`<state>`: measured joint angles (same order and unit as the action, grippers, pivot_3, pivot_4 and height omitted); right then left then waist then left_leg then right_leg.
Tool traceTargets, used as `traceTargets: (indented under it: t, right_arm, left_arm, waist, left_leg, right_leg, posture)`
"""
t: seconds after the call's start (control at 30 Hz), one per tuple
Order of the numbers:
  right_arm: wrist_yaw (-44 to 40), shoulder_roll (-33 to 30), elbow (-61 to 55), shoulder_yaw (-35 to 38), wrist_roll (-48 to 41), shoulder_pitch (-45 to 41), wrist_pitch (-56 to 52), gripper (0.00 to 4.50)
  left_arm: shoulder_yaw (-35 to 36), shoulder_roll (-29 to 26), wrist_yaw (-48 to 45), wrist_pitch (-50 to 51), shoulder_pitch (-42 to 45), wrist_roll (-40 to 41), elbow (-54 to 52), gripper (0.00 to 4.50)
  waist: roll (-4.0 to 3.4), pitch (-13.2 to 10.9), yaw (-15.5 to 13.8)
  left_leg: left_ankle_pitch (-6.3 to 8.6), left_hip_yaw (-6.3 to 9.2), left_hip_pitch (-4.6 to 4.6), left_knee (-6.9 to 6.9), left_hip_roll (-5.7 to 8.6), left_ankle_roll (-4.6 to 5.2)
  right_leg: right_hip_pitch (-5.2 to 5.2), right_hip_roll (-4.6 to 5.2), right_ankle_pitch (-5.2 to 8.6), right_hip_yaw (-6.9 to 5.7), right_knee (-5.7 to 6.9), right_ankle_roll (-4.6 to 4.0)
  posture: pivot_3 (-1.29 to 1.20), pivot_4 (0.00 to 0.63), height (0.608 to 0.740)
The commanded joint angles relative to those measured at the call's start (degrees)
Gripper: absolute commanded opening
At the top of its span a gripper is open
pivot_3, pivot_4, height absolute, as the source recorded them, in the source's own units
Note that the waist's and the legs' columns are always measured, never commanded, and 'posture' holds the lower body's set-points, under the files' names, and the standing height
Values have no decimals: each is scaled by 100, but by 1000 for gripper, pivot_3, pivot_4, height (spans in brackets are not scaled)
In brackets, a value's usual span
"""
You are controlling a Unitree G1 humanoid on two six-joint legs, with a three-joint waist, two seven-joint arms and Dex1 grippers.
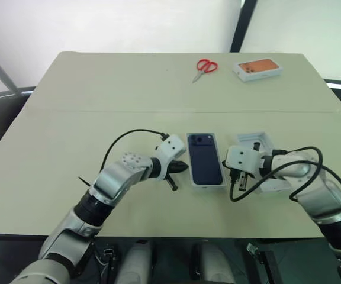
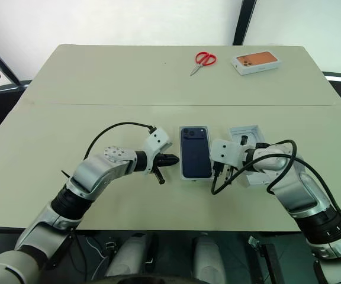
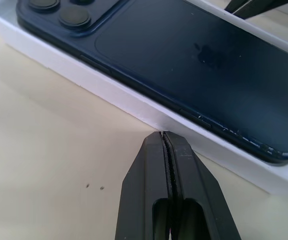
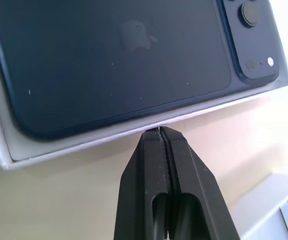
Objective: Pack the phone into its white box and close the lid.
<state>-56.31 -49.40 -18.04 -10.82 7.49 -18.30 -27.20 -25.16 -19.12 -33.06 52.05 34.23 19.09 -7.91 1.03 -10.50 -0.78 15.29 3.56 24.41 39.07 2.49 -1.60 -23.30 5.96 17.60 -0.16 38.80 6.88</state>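
The dark navy phone (image 1: pixel 206 158) lies camera side up inside the white box (image 1: pixel 208 186) at the table's near centre. My left gripper (image 1: pixel 184 167) is shut and empty, its tip at the box's left wall (image 3: pixel 134 102). My right gripper (image 4: pixel 160 129) is shut and empty, with its tip against the box's right wall (image 4: pixel 84 142). The lid (image 1: pixel 256 141) lies open side up just right of the box, partly hidden under my right arm.
Red-handled scissors (image 1: pixel 205 67) and a white box with an orange phone picture (image 1: pixel 257 68) lie at the far edge of the table. A black cable loops off each wrist near the box.
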Motion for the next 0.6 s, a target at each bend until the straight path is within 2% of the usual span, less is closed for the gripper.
traceTargets:
  t: [0.03,0.4,0.5,0.6]
  right_arm:
    - [-34,-51,-371,160,-174,36,90,0]
    - [-47,-153,-312,314,-173,101,112,0]
    - [-152,-257,-334,702,-485,70,-295,891]
    - [-119,-130,-596,1192,-1014,38,-932,2360]
  left_arm:
    - [-194,205,-263,-5,78,44,-142,65]
    - [0,188,-278,112,-45,-66,-240,65]
    - [431,-13,-202,237,-251,31,-424,0]
    - [710,-241,-212,174,-445,49,-630,0]
  waist:
    - [0,0,5]
    - [0,0,5]
    - [0,0,13]
    - [-2,0,36]
  left_leg:
    - [0,0,0,0,0,0]
    - [0,0,0,0,-1,-1]
    - [-1,0,0,0,-2,-1]
    - [-1,0,-1,-1,-9,-1]
  right_leg:
    - [0,0,0,0,0,0]
    - [0,0,0,0,0,0]
    - [-1,0,0,0,0,0]
    - [-4,-3,0,1,6,0]
  posture:
    - [0,150,697]
    - [0,150,697]
    - [0,150,697]
    - [0,150,697]
